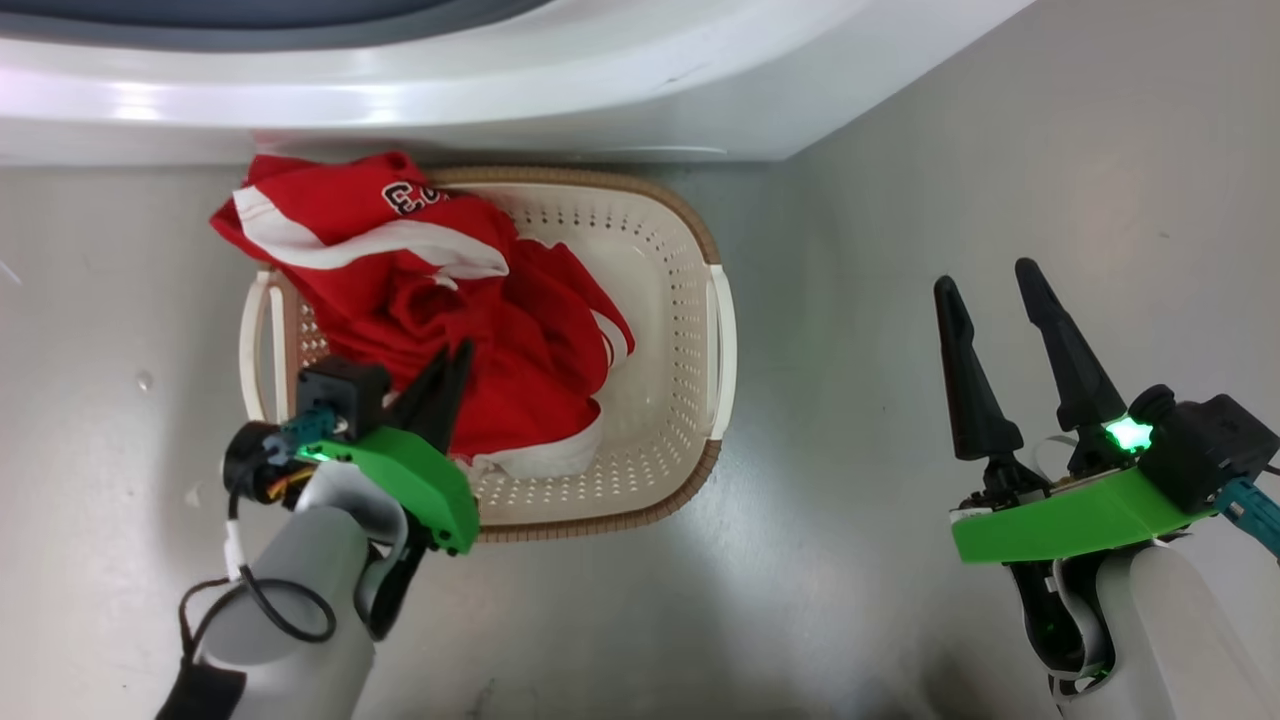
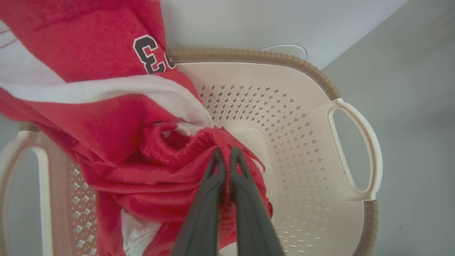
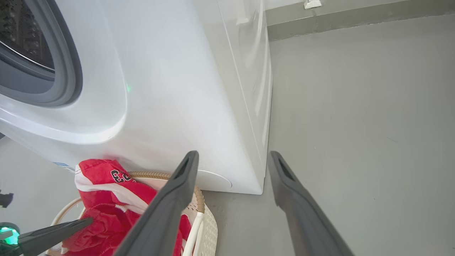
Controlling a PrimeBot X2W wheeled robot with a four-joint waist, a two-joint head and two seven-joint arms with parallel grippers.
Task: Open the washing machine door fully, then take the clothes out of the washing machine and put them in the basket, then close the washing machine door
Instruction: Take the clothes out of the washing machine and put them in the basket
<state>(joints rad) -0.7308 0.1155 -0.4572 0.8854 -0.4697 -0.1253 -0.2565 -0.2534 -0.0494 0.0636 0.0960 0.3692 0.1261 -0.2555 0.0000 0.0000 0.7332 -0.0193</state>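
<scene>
Your left gripper [image 2: 226, 153] is clamped on the red clothes [image 1: 430, 300] in the basket [image 1: 650, 250], which sits on smooth grey floor [image 1: 850, 550] against the washing machine [image 1: 500, 100] at the far side. Your right gripper [image 1: 985, 277] is at the right, its 2 fingers spread wide, holding nothing.

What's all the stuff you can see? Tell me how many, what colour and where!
washing machine: one, white with a grey ring round its opening, standing on the floor right behind the basket.
basket: one, cream with holes and a brown rim, on the floor in front of the machine.
clothes: one heap, too bunched up to count the pieces, red with white stripes and a dark number, in the basket and hanging over its far left rim.
floor: one, grey, under everything.
left hand: one, dark fingers, shut on the clothes above the basket.
right hand: one, dark fingers, open and empty, over the floor to the right of the basket.
</scene>
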